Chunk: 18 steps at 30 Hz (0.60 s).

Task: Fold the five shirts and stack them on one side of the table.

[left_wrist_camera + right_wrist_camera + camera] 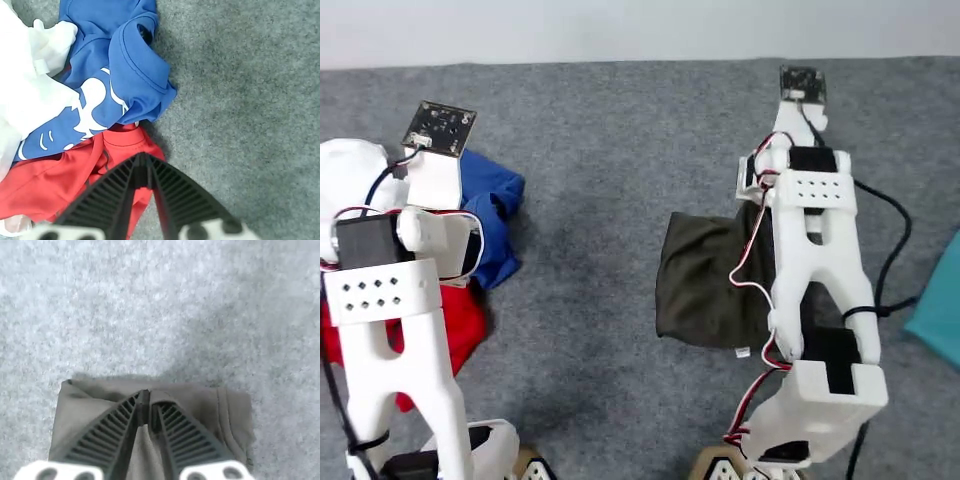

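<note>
Olive shirt (pixel 705 280) folded, laid near centre of table (pixel 600 150) beneath right gripper (pixel 145 396), jaws closed together | left gripper (pixel 142 161) closed likewise over red shirt (pixel 45 185), heaped with blue shirt (pixel 125 65) and white shirt (pixel 25 95) at left edge | teal shirt (pixel 940 300) seen at right edge | arms stretched toward far edge | surface covered in grey felt

high: fixed overhead, looking down on grey carpet-covered table (pixel 590 150) | left wrist: close above crumpled blue printed shirt (pixel 125 65), shared with high | right wrist: close above folded olive cloth shirt (pixel 100 410), likewise shared

Grey felt-covered table (pixel 600 150) under even light, pale wall (pixel 620 30) behind
</note>
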### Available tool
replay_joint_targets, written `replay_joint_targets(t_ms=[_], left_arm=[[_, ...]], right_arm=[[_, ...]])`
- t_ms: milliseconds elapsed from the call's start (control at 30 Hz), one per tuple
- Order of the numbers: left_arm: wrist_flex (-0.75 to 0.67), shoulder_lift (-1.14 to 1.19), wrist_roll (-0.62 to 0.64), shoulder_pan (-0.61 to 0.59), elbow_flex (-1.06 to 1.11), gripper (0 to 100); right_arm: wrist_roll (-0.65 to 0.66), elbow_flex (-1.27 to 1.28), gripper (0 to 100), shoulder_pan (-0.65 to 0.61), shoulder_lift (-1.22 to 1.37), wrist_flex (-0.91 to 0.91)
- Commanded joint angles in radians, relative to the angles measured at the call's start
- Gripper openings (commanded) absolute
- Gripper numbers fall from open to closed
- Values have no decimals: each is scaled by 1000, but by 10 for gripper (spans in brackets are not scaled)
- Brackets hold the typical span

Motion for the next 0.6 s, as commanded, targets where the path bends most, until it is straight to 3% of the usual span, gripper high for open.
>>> replay_joint_targets(t_ms=[0,300,567], left_arm=[[-17,-20,2,-5,-5,3],[-17,-20,5,-2,-4,3],[-15,-20,5,-2,-4,3]], right_arm=[[-8,-61,9,42,-1,-1],[0,-68,9,219,145,-7],[0,-68,31,225,168,-61]])
